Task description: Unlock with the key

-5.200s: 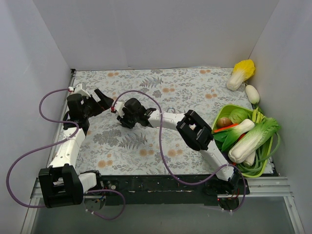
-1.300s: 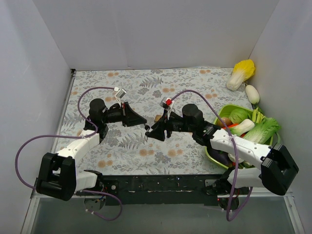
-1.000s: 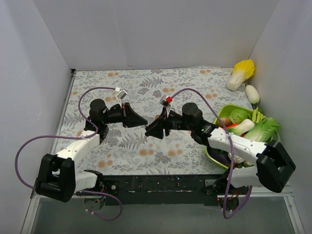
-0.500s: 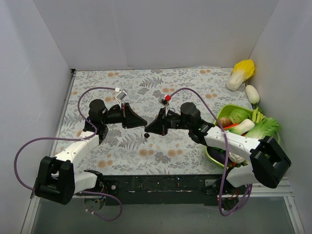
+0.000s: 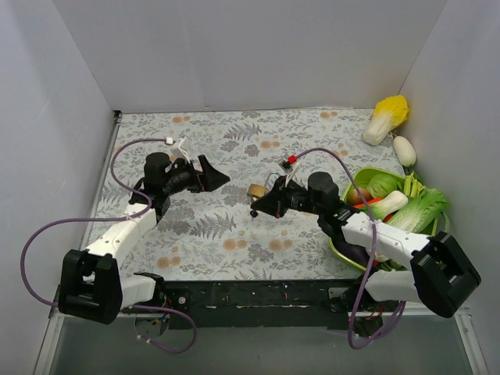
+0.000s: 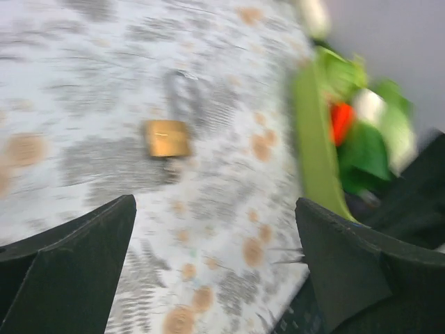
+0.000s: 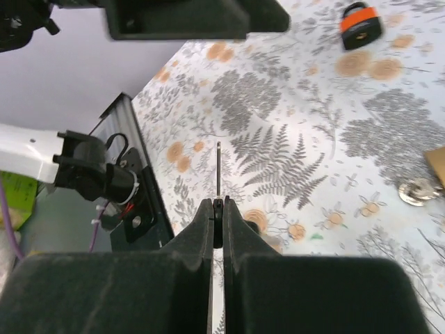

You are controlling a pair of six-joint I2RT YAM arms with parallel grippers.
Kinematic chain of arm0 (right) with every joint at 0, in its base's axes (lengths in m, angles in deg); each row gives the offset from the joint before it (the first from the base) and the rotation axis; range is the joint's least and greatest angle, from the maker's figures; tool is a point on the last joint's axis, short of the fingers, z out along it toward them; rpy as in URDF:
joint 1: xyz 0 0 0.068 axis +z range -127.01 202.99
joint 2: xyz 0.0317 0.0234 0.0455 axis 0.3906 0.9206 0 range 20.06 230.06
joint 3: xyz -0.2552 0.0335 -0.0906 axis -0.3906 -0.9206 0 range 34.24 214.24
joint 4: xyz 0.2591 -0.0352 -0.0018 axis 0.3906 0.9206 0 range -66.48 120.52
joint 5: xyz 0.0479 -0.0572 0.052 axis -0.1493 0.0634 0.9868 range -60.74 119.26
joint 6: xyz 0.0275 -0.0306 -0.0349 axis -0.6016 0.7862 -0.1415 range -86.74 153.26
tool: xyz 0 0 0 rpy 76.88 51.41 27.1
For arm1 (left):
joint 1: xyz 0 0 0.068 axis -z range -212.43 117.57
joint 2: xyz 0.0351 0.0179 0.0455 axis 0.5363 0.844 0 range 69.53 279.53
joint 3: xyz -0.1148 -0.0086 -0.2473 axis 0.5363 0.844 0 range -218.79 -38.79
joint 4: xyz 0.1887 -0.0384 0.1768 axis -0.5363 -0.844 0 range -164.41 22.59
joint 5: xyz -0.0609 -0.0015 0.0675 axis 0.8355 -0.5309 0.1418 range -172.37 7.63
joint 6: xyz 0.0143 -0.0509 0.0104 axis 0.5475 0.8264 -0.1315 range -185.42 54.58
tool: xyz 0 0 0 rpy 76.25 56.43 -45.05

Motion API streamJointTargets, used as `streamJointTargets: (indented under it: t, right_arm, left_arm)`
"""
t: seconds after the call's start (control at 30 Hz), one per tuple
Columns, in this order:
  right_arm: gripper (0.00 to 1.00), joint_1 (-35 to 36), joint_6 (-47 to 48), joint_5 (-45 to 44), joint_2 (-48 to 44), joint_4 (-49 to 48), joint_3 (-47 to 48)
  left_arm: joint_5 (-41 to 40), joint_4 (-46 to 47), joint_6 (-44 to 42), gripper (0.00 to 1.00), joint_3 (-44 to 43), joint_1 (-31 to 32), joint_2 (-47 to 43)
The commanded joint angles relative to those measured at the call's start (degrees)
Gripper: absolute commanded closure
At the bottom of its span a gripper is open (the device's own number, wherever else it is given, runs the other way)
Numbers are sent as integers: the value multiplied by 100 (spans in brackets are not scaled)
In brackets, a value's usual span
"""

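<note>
A small brass padlock (image 5: 255, 190) lies on the floral cloth between the two arms. The left wrist view shows the padlock (image 6: 167, 138) flat, its shackle pointing away. My left gripper (image 5: 209, 176) hangs to the left of it, apart from it. That gripper (image 6: 215, 202) is open with nothing between its fingers. My right gripper (image 5: 256, 209) sits just in front of the padlock. It (image 7: 217, 203) is shut on the key (image 7: 217, 170), whose thin blade sticks straight out past the fingertips. The padlock's corner (image 7: 438, 163) shows at the right edge.
An orange-and-black padlock (image 7: 359, 19) lies on the cloth beyond the right gripper. A green basket (image 5: 351, 183) full of vegetables stands at the right. A yellow cabbage (image 5: 388, 117) and a white radish (image 5: 404, 150) lie behind it. White walls close in three sides.
My left gripper has stayed open and drawn back to the left, and the brass padlock now lies on the cloth. My right gripper has shut on the key and moved right.
</note>
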Motion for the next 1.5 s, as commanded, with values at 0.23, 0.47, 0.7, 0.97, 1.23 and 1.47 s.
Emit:
streamJointTargets:
  t: [0.23, 0.47, 0.7, 0.97, 1.23, 1.47]
  right_arm:
    - [99, -301, 481, -815, -1550, 736, -458]
    - [99, -354, 666, -911, -2052, 930, -748]
    - [99, -415, 640, -894, -2289, 824, -1082]
    - [99, -521, 684, -868, -2430, 886, -1170]
    - [99, -574, 649, -797, -2333, 798, -1170]
    - [99, -591, 631, -797, -2369, 824, -1188]
  left_arm:
    - [-4402, -2045, -1259, 16, -924, -306, 1095]
    - [-4650, -2142, -1557, 33, -1337, -253, 1956]
    - [-4808, -2257, -1672, 43, -1829, -227, 2748]
    - [-4669, -2160, -1725, 46, -1953, -148, 3152]
    - [-4825, -2045, -1742, 47, -2023, -156, 3451]
    - [-5713, -2186, -1813, 48, -2146, -191, 3619]
